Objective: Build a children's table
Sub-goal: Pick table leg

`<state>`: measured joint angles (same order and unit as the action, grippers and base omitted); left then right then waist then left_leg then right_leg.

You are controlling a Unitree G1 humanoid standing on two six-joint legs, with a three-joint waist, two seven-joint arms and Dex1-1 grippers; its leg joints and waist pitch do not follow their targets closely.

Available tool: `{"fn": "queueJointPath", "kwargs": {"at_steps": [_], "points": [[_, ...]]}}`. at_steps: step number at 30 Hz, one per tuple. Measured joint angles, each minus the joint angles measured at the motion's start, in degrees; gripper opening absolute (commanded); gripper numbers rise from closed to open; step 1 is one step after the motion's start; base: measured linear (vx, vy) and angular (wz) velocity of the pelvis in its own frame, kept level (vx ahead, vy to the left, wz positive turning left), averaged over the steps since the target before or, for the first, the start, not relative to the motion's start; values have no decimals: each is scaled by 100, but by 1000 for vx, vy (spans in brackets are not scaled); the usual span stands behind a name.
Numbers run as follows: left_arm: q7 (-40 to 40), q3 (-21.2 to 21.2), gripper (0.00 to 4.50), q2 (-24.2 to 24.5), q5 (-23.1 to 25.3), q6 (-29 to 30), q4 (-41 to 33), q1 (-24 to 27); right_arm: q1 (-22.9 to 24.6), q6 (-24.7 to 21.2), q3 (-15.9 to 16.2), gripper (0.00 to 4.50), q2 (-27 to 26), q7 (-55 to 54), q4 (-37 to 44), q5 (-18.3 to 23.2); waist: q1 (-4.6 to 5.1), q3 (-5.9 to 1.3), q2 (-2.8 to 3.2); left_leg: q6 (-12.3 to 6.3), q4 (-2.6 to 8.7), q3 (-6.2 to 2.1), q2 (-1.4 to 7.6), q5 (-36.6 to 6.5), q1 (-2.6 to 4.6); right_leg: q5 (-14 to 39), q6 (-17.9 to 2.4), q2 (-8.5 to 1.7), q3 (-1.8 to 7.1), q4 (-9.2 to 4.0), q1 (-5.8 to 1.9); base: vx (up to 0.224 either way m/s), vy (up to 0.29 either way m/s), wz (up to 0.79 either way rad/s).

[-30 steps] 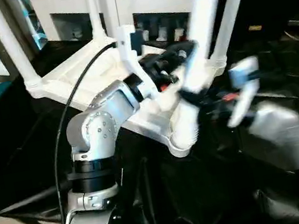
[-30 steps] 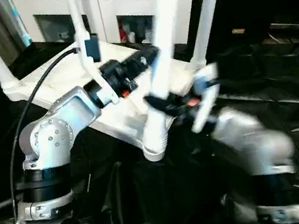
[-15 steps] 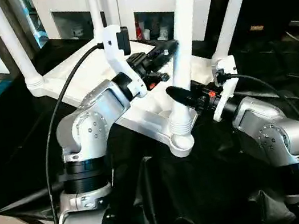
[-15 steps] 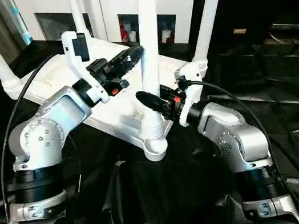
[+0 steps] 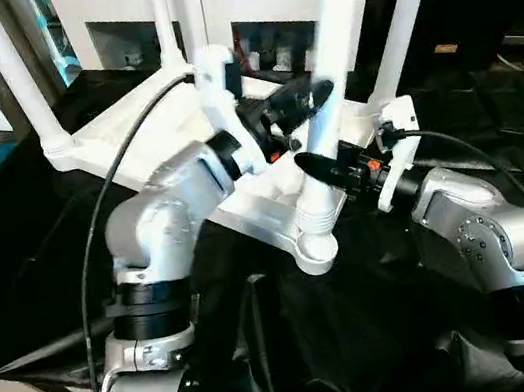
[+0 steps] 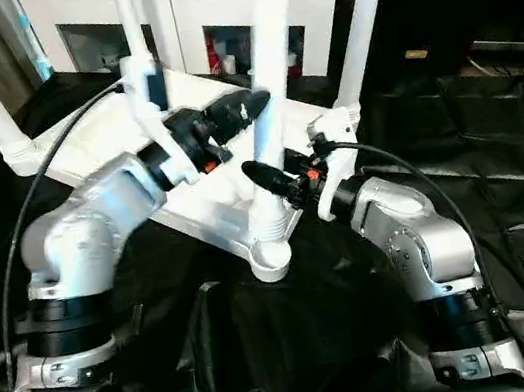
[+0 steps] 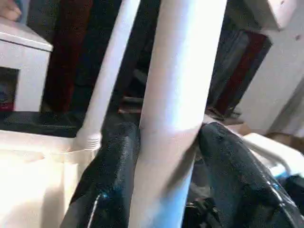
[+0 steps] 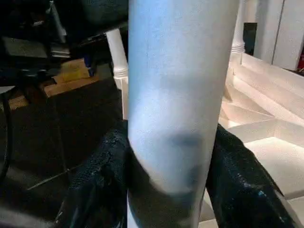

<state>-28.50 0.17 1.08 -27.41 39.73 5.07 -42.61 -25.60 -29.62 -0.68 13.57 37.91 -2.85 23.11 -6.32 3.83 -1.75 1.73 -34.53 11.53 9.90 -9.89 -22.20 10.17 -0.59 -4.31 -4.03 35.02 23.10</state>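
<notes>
The children's table point(image 5: 146, 140) is laid upside down on the black sheet point(image 5: 387, 326). Its near-corner leg point(image 6: 266, 129) is squeezed by both the left gripper point(image 7: 164, 142) and right gripper point(image 8: 166, 152).

Table leg point(image 7: 178, 95) smooth white plastic, seemingly; cloth point(image 5: 387, 326) glossy black.

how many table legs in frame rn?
4, all standing up from the upturned tabletop: far-left corner leg, back leg, right-corner leg, and the near-corner leg, which has both the left gripper and right gripper around it.
</notes>
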Motion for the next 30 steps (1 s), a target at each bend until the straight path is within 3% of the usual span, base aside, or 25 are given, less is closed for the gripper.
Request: {"fn": "queueJointPath", "kwargs": {"at_steps": [6, 11, 22, 23, 27, 30], "points": [[581, 41, 266, -311, 214, -178, 442, -22, -161, 147, 364, 181, -51, -45, 208, -267, 6, 0, 0, 0, 0, 0, 0, 0, 0, -2, -1, 0, 0, 1, 1, 0, 0, 0], [914, 449, 210, -539, -21, -115, 487, -82, -252, 341, 456, 181, -116, -282, 188, -495, 18, 0, 0, 0, 0, 0, 1, 0, 1, -3, -3, 0, 0, 2, 1, 0, 0, 0], [1308, 799, 193, -697, -132, -141, 655, -159, -348, 557, 598, 181, -265, -576, 63, -794, 21, 0, -1, -1, 0, 0, 0, 0, -2, -3, -2, 0, 0, -3, 1, 0, 0, 0], [1295, 801, 192, -681, -142, -141, 655, -160, -353, 559, 601, 237, -275, -585, 62, -794, 22, 0, -1, 0, 0, 0, 0, 0, -2, -3, -2, 0, 0, -2, 1, 0, 0, 0], [801, 730, 190, -384, -244, -122, 656, -168, -353, 464, 485, 260, -269, -425, 58, -450, 23, 0, 0, -1, 0, 0, 0, 0, -1, -3, -2, 0, 0, -2, 1, 0, 0, 0], [73, 514, 188, 27, -363, 0, 657, -175, -330, 148, 424, 284, 156, 232, 131, -43, 6, 0, 0, -1, 0, 0, -1, 0, -2, -3, -2, 0, 0, -2, 0, 0, 0, 0]]}}
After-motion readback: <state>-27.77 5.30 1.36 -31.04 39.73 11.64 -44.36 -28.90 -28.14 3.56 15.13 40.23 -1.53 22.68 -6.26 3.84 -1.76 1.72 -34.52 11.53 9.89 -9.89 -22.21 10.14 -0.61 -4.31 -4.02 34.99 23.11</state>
